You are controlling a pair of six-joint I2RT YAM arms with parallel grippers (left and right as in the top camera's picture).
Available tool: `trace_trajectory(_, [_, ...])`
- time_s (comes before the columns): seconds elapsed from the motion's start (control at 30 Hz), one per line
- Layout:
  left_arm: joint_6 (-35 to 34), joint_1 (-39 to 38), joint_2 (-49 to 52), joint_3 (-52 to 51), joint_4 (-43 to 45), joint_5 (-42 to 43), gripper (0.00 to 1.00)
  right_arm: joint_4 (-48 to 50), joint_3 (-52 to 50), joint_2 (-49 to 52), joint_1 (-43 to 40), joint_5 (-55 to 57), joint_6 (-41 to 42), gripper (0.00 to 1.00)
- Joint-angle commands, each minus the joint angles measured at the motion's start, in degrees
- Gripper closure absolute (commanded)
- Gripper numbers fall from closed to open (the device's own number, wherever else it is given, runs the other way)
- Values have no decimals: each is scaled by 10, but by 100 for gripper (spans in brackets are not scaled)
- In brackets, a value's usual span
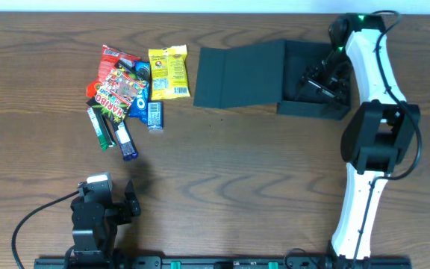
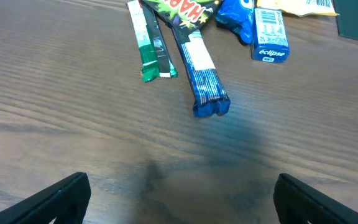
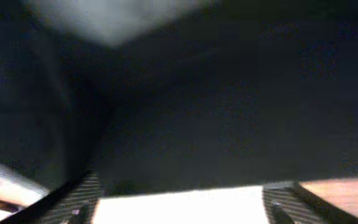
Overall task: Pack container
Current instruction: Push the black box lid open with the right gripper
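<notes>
The container (image 1: 304,63) is a dark square box at the table's upper right, its flap lid (image 1: 237,75) lying open to the left. My right gripper (image 1: 321,81) reaches down inside the box. In the right wrist view the right gripper (image 3: 182,202) has its jaws wide apart before the container's dark inner wall (image 3: 229,93). A bright white thing (image 3: 179,208) lies between the pads; whether it touches them I cannot tell. My left gripper (image 1: 109,196) hangs above the table at the front left. In the left wrist view the left gripper (image 2: 182,199) is open over bare wood.
Snack packets lie in a cluster at the upper left: a red Haribo bag (image 1: 118,90), a yellow packet (image 1: 169,72), a blue gum pack (image 2: 270,34), a blue bar (image 2: 204,74) and a green stick (image 2: 143,43). The white right arm (image 1: 375,75) stretches along the right side.
</notes>
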Motion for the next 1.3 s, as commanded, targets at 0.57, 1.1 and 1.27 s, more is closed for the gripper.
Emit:
trace_trajectory(0.57, [8,1,-3,-6,-2,2,5,101,28,-110,131,146,-487,2])
trace_trajectory(1.1, [8,1,-3,-6,-2,2,5,140,-197,-111,146,229,-482,12])
trace_trajectory(1.27, [8,1,-3,-6,-2,2,5,185,-243,-111,130,256,-474,15])
